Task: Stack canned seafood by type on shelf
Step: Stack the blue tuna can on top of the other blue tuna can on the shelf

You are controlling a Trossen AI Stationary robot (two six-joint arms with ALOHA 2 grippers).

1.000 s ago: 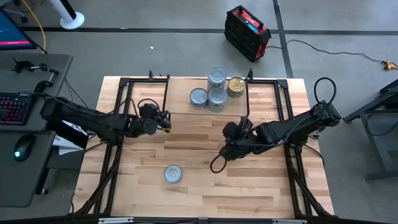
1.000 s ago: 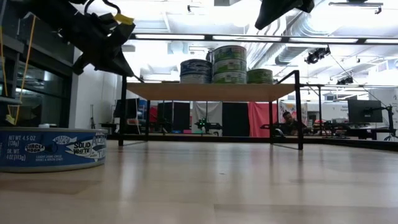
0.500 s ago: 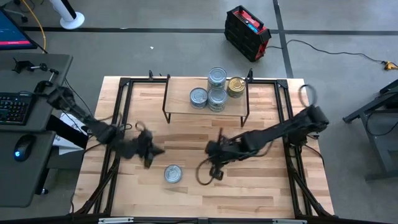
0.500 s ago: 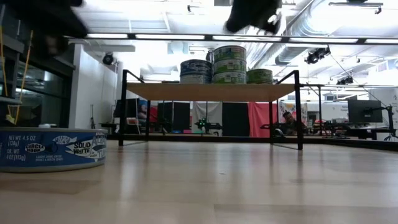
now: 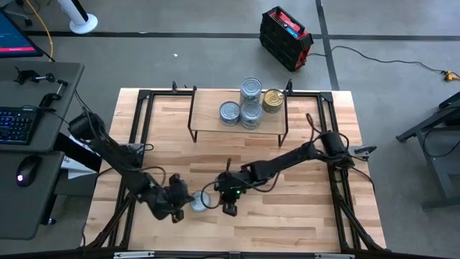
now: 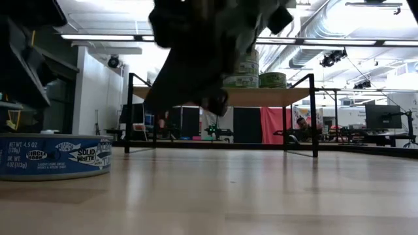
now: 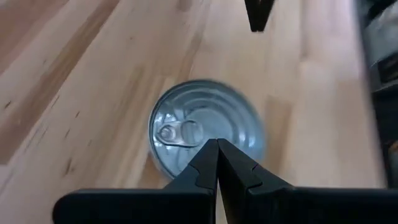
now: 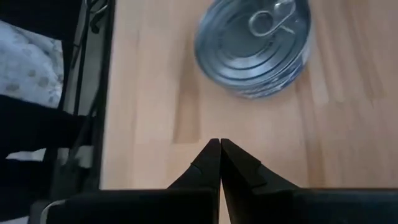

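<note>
loose tin (image 5: 200,201): sitting flat on the tabletop (image 5: 302,216) near the front edge, lid up, pull-ring showing – it's round, so no real long axis, just lying lid-to-the-ceiling

left gripper (image 5: 180,203): fingers pressed together, tips right at the tin's left side, pinching nothing

right gripper (image 5: 228,209): fingers pressed together too, just right of the tin, holding nothing

shelf (image 5: 208,108): back of the table, well apart from the loose tin

stacked tins (image 5: 249,111): silver ones clustered on the shelf

gold tin (image 5: 272,100): beside them – on their right
</note>
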